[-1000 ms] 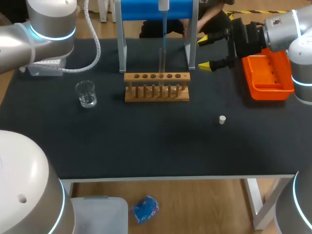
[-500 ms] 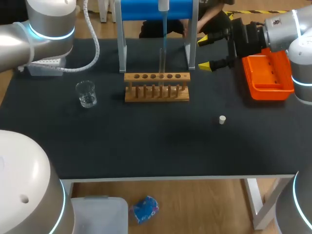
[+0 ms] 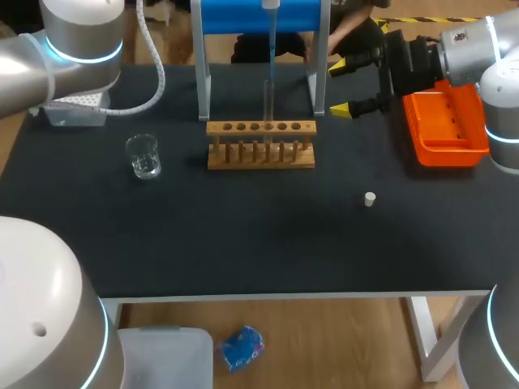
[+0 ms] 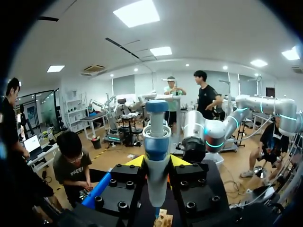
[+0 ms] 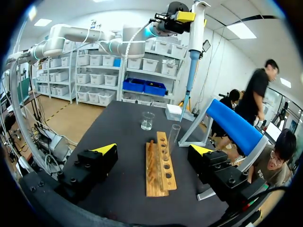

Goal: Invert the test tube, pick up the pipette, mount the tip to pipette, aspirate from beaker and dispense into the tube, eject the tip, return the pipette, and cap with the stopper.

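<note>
While the left gripper (image 4: 157, 161) grips the pipette (image 5: 193, 33) upright between both yellow tips, its point hangs near the mouth of the test tube (image 3: 268, 101) standing in the wooden rack (image 3: 261, 147); the right gripper (image 3: 339, 87) is wide open and empty beside the orange tray (image 3: 444, 134)

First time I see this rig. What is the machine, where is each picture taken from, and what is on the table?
It is a two-armed robot at a black table. One picture looks down from above; the other two come from wrist cameras. The left gripper is shut on a white and blue pipette, held tip-down above a glass test tube standing in a wooden rack. The right gripper is open and empty. Also: a glass beaker, a small white stopper, an orange tray.
</note>
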